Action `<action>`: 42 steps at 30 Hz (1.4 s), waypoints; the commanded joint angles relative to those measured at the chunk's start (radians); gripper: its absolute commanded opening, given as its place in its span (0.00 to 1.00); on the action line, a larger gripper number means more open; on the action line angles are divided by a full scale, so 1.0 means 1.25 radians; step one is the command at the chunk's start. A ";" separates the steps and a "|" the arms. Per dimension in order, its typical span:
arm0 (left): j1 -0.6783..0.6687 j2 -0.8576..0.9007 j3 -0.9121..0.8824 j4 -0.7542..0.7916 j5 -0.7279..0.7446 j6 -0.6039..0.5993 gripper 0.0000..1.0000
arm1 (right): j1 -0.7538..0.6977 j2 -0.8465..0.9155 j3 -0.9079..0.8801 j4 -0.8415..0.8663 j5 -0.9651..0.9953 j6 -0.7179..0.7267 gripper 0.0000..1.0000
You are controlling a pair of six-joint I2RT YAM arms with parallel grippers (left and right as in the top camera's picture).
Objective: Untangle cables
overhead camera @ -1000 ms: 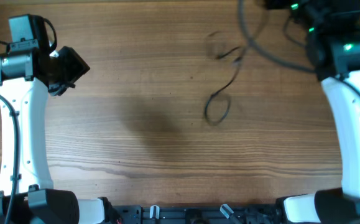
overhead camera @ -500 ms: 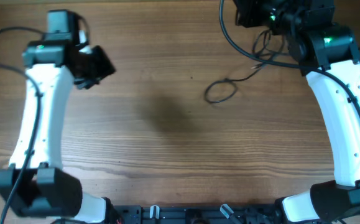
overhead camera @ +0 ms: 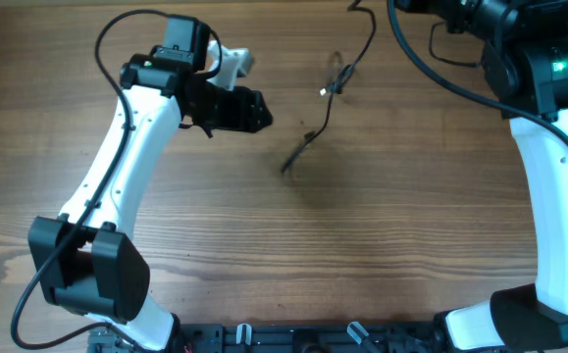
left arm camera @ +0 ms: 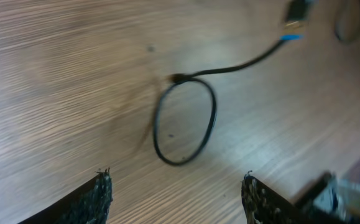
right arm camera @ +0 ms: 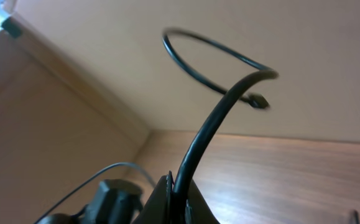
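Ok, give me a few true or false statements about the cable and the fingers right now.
1. The right fingers are shut on a black cable. True.
2. The left fingers grip the cable's loop. False: they are open, and the loop sits ahead of them, untouched.
3. The table is bare wood. True.
4. The left arm is folded back at its base. False: it stretches out toward the cable.

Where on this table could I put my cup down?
The wide middle and near stretch of the table, between the left arm and the right arm, is bare wood. So is the far left corner. It is crowded at the far middle, where the cable runs near the left hand.
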 commanded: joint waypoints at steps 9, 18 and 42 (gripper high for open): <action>-0.089 0.005 0.000 0.049 0.062 0.112 0.65 | -0.001 -0.004 0.013 0.034 -0.132 0.064 0.04; -0.153 0.031 -0.009 0.102 0.059 0.091 0.55 | -0.001 -0.004 0.013 0.035 -0.150 0.070 0.04; -0.351 0.115 -0.009 0.312 -0.341 -0.371 0.28 | -0.002 -0.004 0.013 0.022 -0.150 0.082 0.04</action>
